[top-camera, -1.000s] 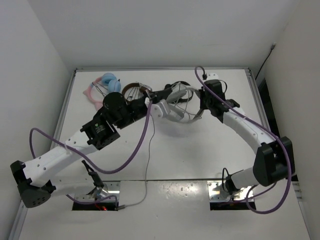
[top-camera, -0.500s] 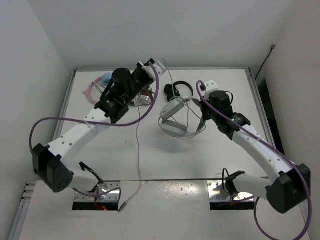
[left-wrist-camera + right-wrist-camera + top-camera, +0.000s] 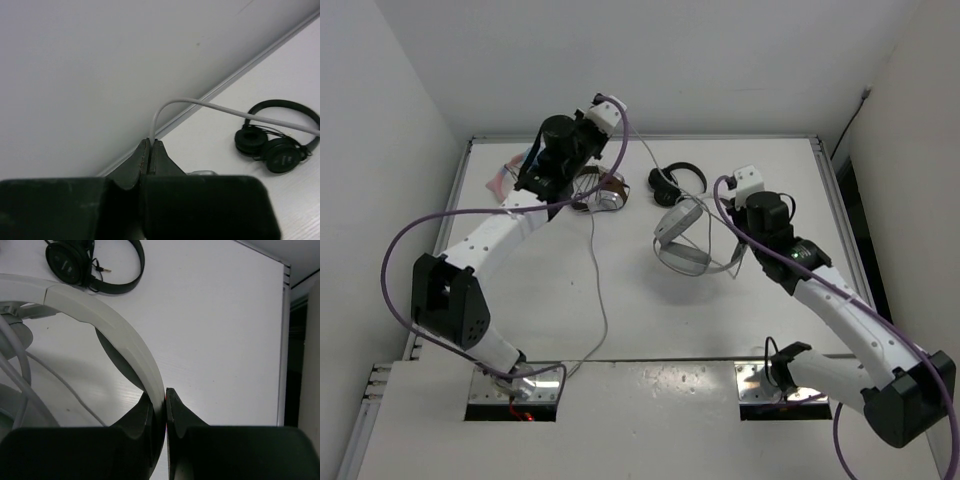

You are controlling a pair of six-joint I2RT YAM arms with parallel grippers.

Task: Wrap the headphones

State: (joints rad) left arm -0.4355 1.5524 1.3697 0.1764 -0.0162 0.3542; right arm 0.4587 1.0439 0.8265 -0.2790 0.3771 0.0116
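Cable (image 3: 200,102) is pinched between my left fingers (image 3: 150,142), which are closed tight on it. In the left wrist view it rises from the tips at lower centre, then arcs toward the right edge of the frame. Behind it, at the right, a black pair (image 3: 275,145) lies flat on the table (image 3: 300,80), and the wall (image 3: 100,60) fills the upper left.

My right fingers (image 3: 163,394) are closed on the headband (image 3: 100,310) of the headphones (image 3: 680,240). The right wrist view shows the wide white band clamped between the tips at lower centre and curving away to the upper left. Loops of grey cable run past it at the left edge, and the black pair sits at the top left.

In the top view the headphones sit a little right of centre, just left of my right wrist, below the black pair. My left arm reaches to the upper left of centre, near the back wall, above a brown pair (image 3: 600,190). From there a loose run of cable trails down the frame across the table to the bottom left, near my left base.
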